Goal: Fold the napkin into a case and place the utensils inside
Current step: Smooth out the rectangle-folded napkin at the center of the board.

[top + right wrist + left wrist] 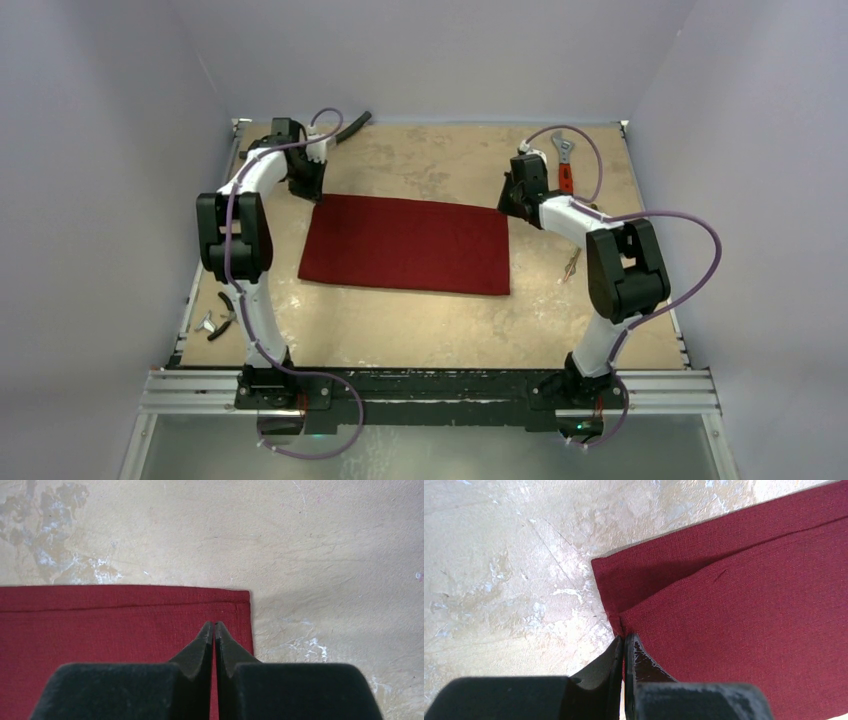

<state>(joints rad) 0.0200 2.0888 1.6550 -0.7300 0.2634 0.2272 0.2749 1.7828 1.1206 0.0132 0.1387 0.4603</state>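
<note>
Midway across the table, well clear of all four edges: the napkin, folded to a flat dark red rectangle, long sides roughly parallel to the far edge. At its far-left corner, the left gripper, clenched on the corner of the upper layer, with that layer's edge drawn askew from the lower one and a shadow between. At the far-right corner, the right gripper, clenched too, tips down on the cloth just inside a line along the border; cannot tell of any cloth pinched. Cloth flat there.

Broad bare board between the napkin's near edge and the table's near edge; a narrower bare strip toward the far edge.

Near the right edge, beside the right arm: the utensils, slim, gold, partly hidden. At the far-right corner, a red-handled wrench. Along the far edge, left, a black hose. By the left edge, a small dark tool.
</note>
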